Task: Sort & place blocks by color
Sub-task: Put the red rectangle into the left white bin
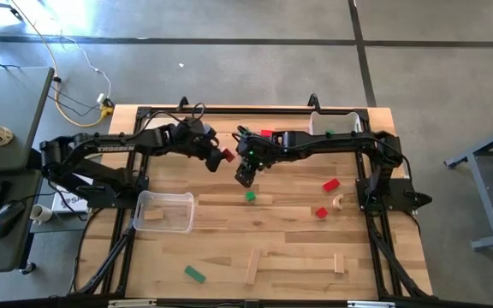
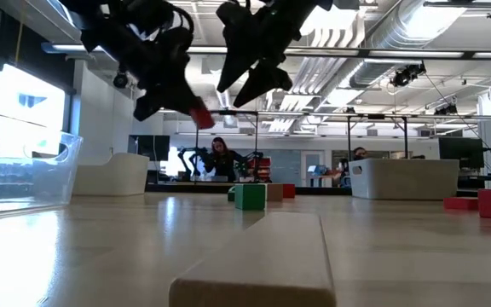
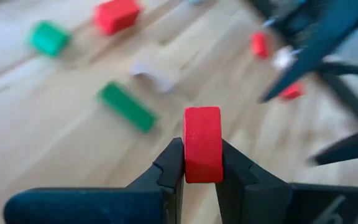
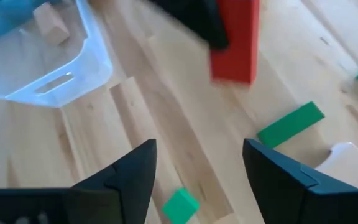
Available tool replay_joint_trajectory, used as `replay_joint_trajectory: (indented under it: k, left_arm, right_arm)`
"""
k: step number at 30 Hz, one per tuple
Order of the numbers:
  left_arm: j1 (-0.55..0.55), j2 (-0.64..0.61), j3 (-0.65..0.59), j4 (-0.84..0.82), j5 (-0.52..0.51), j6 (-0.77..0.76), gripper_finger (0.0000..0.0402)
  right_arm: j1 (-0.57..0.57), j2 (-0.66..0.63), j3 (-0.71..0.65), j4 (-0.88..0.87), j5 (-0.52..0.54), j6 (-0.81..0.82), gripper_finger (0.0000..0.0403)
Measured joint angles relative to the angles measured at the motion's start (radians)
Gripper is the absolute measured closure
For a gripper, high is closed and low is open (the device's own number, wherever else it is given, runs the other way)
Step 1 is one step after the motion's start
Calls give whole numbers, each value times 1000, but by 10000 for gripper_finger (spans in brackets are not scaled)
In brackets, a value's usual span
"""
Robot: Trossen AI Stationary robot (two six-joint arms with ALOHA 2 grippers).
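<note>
Left gripper point(image 3: 202, 163) clamped on a red block point(image 3: 202, 143), held in the air above mid-table. Right gripper point(image 4: 199, 171) just beside it, also raised, jaws apart and empty, over a green cube point(image 1: 250, 196). Clear bin point(image 1: 149, 201) holds one plain wood block point(image 1: 153, 215)

There were four red blocks point(image 1: 330, 184), four green blocks point(image 1: 194, 274), about five plain wood blocks point(image 1: 252, 266) and two bins point(image 1: 164, 211).
</note>
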State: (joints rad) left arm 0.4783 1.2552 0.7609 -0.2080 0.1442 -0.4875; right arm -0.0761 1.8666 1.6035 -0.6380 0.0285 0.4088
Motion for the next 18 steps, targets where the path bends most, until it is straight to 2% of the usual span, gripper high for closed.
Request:
replay_joint_trajectory:
  k: [5, 11, 18]
  left_arm:
    - [19, -91, 0, -160, -118, 70, 362]
    - [61, -196, 0, -314, -278, 127, 362]
    - [161, -220, 0, -513, -434, 188, 362]
  right_arm:
    - [1, 0, 0, 0, -72, -82, 177]
    - [14, 0, -22, 27, -82, -208, 177]
    - [46, 1, -69, 58, -87, -344, 176]
